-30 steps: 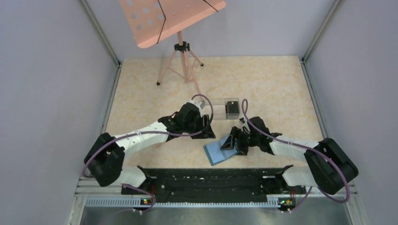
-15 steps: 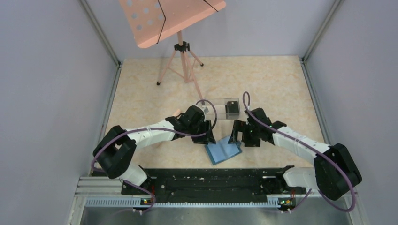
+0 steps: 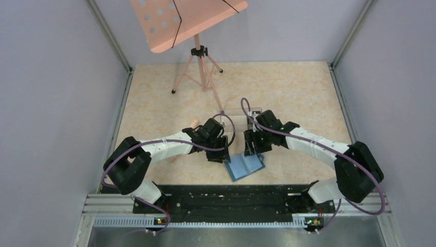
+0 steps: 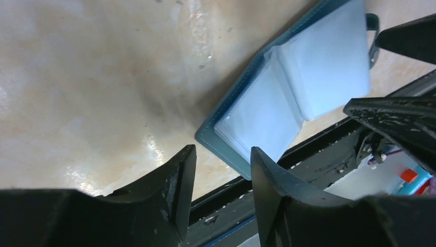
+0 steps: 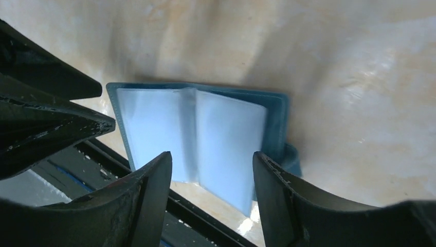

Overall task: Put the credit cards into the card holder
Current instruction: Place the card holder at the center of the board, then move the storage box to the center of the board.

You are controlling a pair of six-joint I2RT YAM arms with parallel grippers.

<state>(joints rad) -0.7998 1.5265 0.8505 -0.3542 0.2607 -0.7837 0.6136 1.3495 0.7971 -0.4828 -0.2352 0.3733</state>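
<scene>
The card holder [image 3: 246, 165] is a teal wallet lying open and flat near the table's front edge, its light blue pockets facing up. It shows in the left wrist view [image 4: 293, 98] and in the right wrist view [image 5: 205, 134], with its snap tab [image 5: 293, 154] at one end. My left gripper [image 3: 218, 154] is open and empty just left of the wallet [image 4: 221, 164]. My right gripper [image 3: 252, 149] is open and empty above the wallet's far edge [image 5: 211, 164]. The credit cards are hidden behind my right arm.
A clear plastic box [image 3: 234, 116] stands just beyond the grippers, partly covered by the right arm. A pink music stand on a tripod [image 3: 198, 56] stands at the back. A black rail [image 3: 226, 198] runs along the near edge. Grey walls close both sides.
The right gripper drew back from the wallet, which now lies open and flat, and swung left over the clear box. The left gripper moved down towards the wallet's left edge.
</scene>
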